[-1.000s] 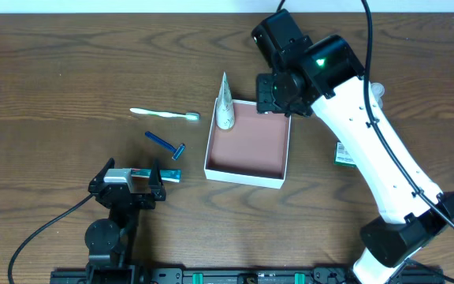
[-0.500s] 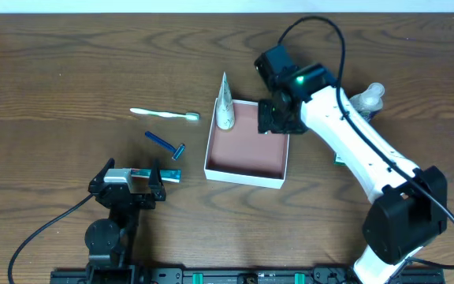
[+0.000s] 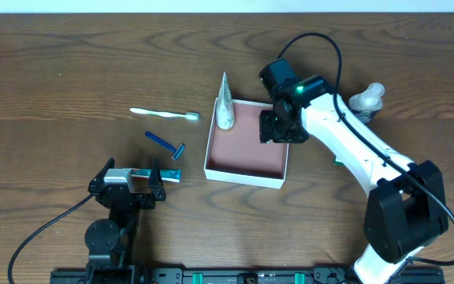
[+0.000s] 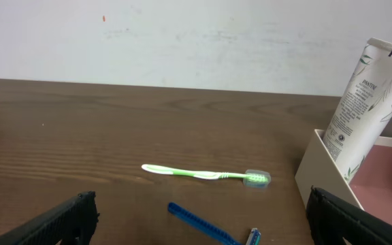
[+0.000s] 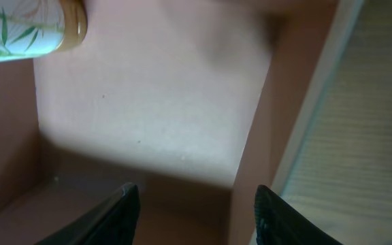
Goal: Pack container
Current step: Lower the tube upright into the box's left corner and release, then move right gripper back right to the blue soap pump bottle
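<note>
1. The container (image 3: 243, 175) sits mid-table, its pinkish floor mostly bare. The right gripper (image 5: 199, 207) hangs low over its back right corner, jaws half open and holding nothing.
2. The step in hand looks like working at the container with the right gripper. The right gripper would do best to stay low at the thin white wall just beside its fingers, and shift the container by it.
3. The tube (image 3: 225, 105) stands on its cap in the back left corner, leaning on the wall. It looks easy to tip, so any sideways drift towards it should be avoided.
4. The toothbrush (image 3: 164, 114) and razor (image 3: 165, 143) lie left of the container, nearer the left gripper (image 3: 158, 183). That gripper rests near the table's front edge, spread wide with nothing between its fingers. Either item is thin and flat, so a low, square pinch across the handle would suit.
5. Count, largest first:
   - one container
   - one tube
   - one toothbrush
   - one razor
   - one white bottle (image 3: 366, 99) by the right arm
   - one green packet (image 3: 343, 155), mostly hidden under that arm
   - one small blue toothpaste tube beside the left gripper
</note>
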`<state>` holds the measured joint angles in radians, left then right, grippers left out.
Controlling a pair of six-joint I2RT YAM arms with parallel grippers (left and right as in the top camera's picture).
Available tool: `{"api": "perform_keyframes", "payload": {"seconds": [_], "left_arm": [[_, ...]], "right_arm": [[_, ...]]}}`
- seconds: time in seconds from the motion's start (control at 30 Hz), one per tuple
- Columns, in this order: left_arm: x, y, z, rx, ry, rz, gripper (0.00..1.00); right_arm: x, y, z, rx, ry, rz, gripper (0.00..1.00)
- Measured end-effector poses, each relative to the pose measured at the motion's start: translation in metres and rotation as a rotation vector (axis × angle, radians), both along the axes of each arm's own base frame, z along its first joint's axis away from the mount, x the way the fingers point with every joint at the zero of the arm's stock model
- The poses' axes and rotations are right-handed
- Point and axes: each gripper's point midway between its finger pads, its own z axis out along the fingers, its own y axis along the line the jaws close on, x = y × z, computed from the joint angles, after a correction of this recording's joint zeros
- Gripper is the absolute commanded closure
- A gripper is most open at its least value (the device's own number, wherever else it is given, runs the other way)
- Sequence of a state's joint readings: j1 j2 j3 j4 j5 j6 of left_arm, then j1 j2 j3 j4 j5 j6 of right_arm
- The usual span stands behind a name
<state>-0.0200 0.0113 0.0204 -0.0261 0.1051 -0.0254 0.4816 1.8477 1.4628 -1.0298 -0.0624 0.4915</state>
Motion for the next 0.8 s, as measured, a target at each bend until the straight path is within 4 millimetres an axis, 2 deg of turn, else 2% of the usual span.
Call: {"api": "perform_keyframes", "payload": {"seconds": [0.53,0.8], "left_arm": [[0.000,0.000,0.000,0.000,0.000,0.000,0.02],[0.000,0.000,0.000,0.000,0.000,0.000,0.02]], "right_arm": [[0.012,-0.014,0.001,-0.012,-0.030,0.065,0.44],[0.019,-0.013,0.002,-0.020,-0.071,0.128,0.42]]}}
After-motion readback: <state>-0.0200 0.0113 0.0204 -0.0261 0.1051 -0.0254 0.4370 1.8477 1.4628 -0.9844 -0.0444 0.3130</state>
